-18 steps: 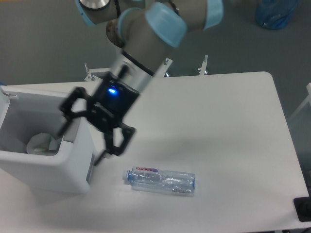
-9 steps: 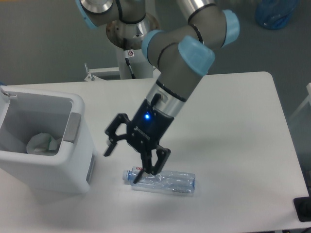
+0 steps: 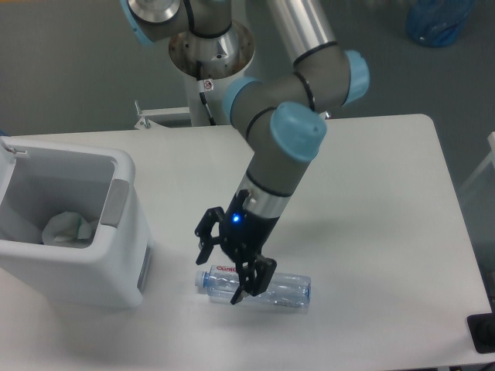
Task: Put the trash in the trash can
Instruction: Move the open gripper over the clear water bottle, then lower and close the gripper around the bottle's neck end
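A clear crinkled plastic bottle [image 3: 267,287] with a red-and-blue label lies on its side on the white table, cap pointing left. My gripper [image 3: 222,274] hangs open well above the bottle's cap end. Nothing is clamped between its fingers. The trash can [image 3: 85,263], a large white bin with a grey panel, stands at the left. A crumpled white wrapper [image 3: 66,228] lies inside it.
The arm's base column [image 3: 209,54] rises behind the table's far edge. A blue bag [image 3: 437,19] sits on the floor at the top right. A dark object [image 3: 483,332] pokes in at the table's lower right corner.
The gripper has swung from beside the trash can to the right and down, and now hovers well above the bottle's cap end. The bottle has not moved.
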Available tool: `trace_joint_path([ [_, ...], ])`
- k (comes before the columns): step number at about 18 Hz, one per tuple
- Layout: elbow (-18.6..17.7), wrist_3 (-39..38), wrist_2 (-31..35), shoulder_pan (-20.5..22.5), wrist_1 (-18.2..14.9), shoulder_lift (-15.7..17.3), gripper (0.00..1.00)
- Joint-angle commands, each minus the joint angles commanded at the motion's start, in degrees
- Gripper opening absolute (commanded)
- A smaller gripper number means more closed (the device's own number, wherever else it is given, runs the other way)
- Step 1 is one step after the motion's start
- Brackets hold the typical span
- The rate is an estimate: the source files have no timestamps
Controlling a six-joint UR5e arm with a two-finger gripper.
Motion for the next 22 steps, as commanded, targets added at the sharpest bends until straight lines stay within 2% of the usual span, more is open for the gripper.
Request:
trace_joint_path([
  [2, -0.53, 0.62, 2.12, -0.88, -0.09, -0.26, 1.0],
  [9, -4.13, 7.74, 2.3, -0.88, -0.35, -0.97, 1.0],
  [13, -4.13, 10.03, 6.16, -0.97, -0.35, -1.93, 1.0],
  [22, -3.7, 10.82, 8.98, -1.59, -0.18, -4.39, 1.0],
])
